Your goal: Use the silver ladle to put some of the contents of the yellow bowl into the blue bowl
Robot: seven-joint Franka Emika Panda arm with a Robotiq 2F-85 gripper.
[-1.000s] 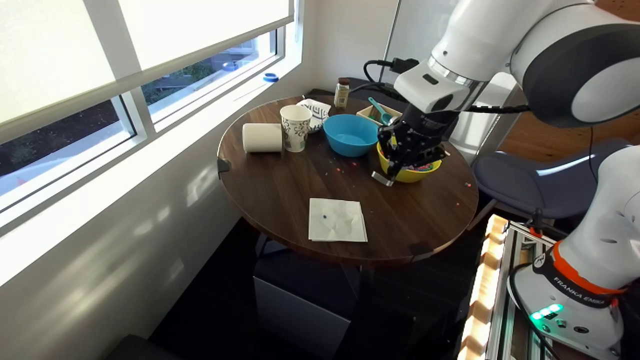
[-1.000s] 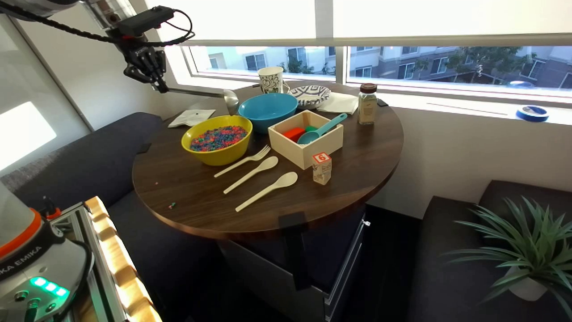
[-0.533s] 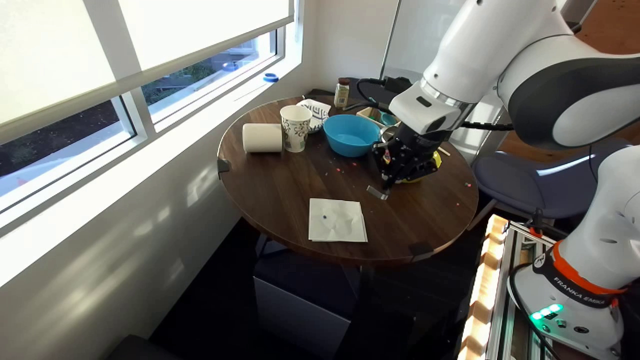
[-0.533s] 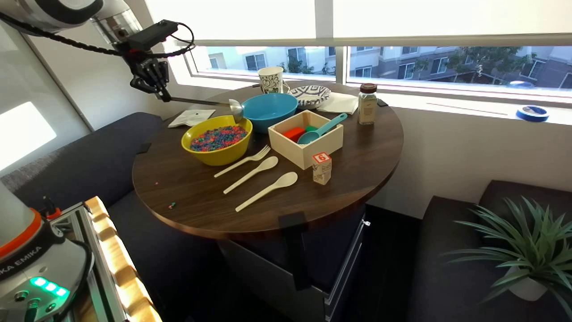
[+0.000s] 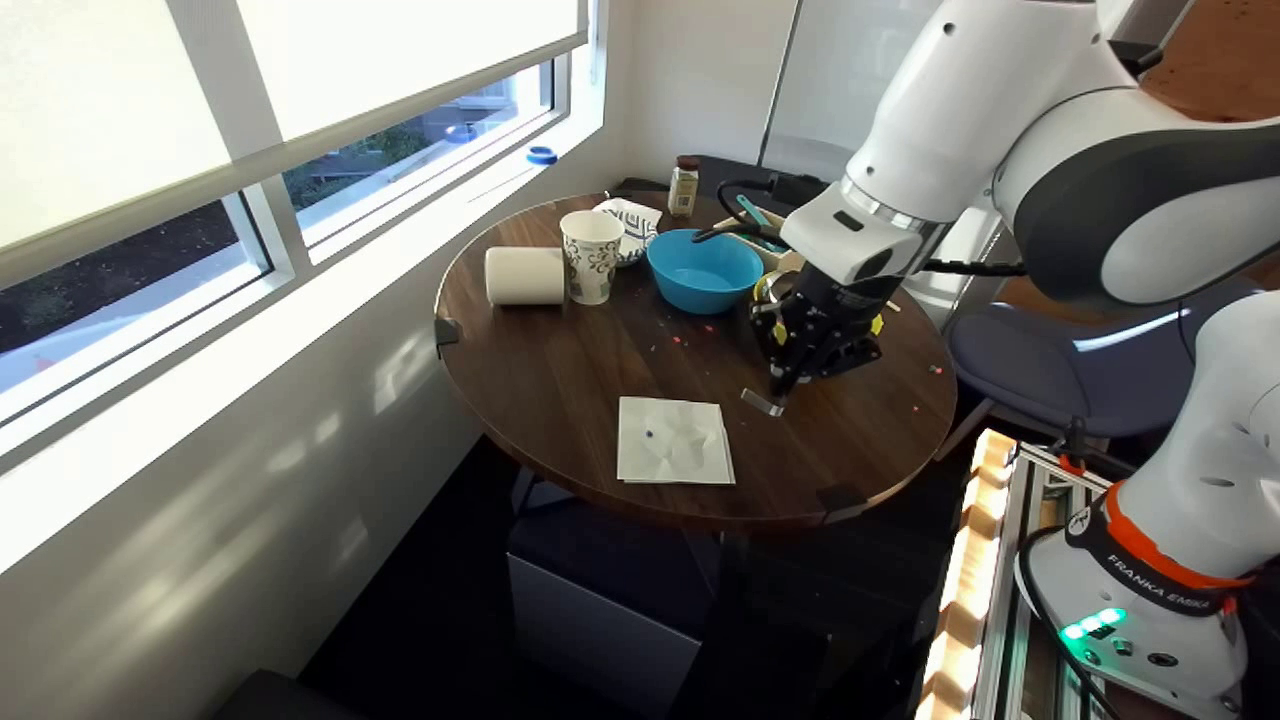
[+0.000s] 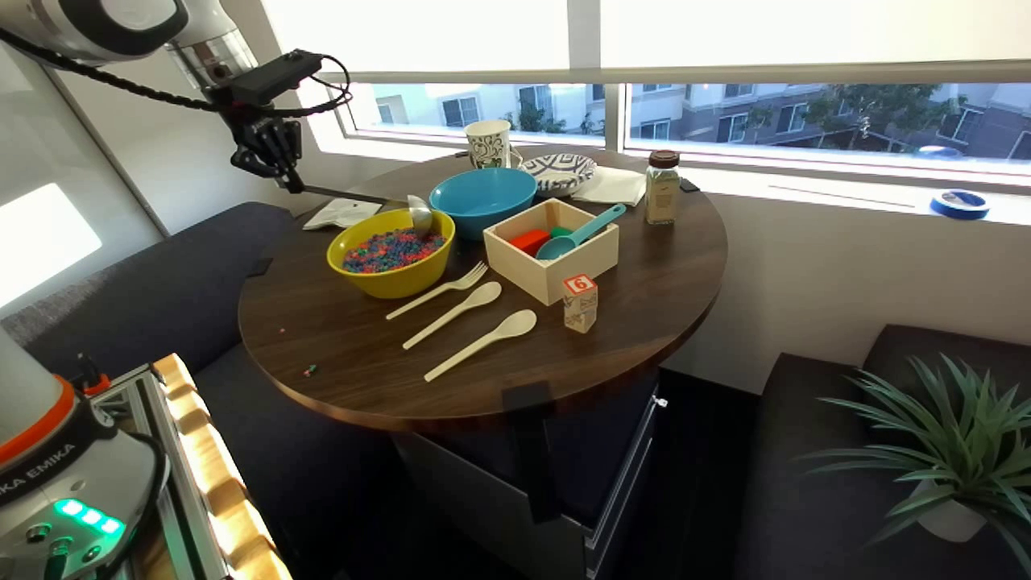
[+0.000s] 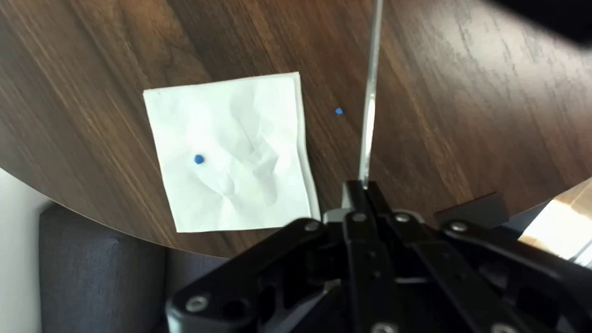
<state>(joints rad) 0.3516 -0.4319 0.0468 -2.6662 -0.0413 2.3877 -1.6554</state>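
Exterior views: "FRANKA EMIKA" base (image 5: 1150, 625); "6" block (image 6: 580, 296); ladle (image 6: 362, 196) held.

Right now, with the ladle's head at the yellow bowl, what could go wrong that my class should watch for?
Spilling: loose pieces lie on the table, and tilting the silver ladle could shed more. Twisting: the fingers grip the thin handle well away from the head, so a load might turn it. Bumping: the blue bowl stands close beside the yellow bowl, so the head may knock either one.
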